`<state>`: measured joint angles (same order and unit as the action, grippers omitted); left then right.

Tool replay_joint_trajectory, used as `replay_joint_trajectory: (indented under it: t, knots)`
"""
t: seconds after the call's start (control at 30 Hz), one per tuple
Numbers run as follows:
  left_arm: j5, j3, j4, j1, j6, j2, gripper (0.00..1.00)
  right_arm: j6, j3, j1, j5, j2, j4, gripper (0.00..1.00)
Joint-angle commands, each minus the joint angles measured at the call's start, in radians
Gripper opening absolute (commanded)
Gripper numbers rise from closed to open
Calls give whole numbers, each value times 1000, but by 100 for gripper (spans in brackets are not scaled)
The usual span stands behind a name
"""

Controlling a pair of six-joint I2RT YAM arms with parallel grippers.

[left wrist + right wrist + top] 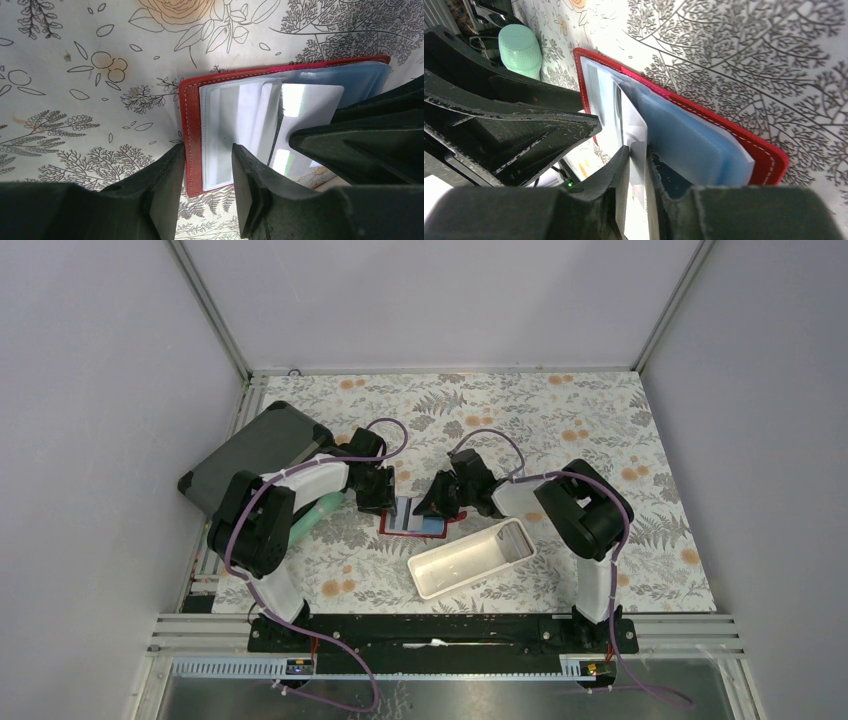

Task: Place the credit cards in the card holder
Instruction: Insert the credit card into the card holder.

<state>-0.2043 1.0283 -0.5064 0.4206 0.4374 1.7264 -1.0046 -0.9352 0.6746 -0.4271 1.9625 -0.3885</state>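
The card holder is a red wallet lying open on the flowered cloth, its clear sleeves facing up. A stack of light blue plastic sleeves rests on its right half. My left gripper is open and straddles the wallet's left red edge: one finger stands outside it, the other on a sleeve. My right gripper reaches in from the other side. Its jaws stand a narrow gap apart, with a pale thin sheet upright between them. Whether that sheet is a card or a sleeve I cannot tell.
A long white tray lies just in front of the wallet, to the right. A big dark grey case sits at the back left. A mint-green object lies under the left arm. The two grippers nearly meet over the wallet.
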Motion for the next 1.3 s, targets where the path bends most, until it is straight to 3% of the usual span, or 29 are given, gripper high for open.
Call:
replay_joint_trajectory:
  t: [0.0, 0.3, 0.57, 0.77, 1.27]
  knots:
    - [-31, 31, 18, 6, 10, -57, 41, 94, -45, 21, 35, 29, 182, 29]
    - [-23, 35, 4, -4, 15, -118, 44, 230, -158, 22, 128, -15, 380, 45]
    - [-55, 25, 10, -21, 43, -151, 46, 339, -240, 21, 214, -23, 569, 49]
    - [-148, -60, 112, -39, 170, -196, 48, 414, -297, 26, 277, -16, 670, 55]
    - [-69, -283, 397, -38, 356, -306, 49, 545, -399, 48, 422, -3, 827, 68]
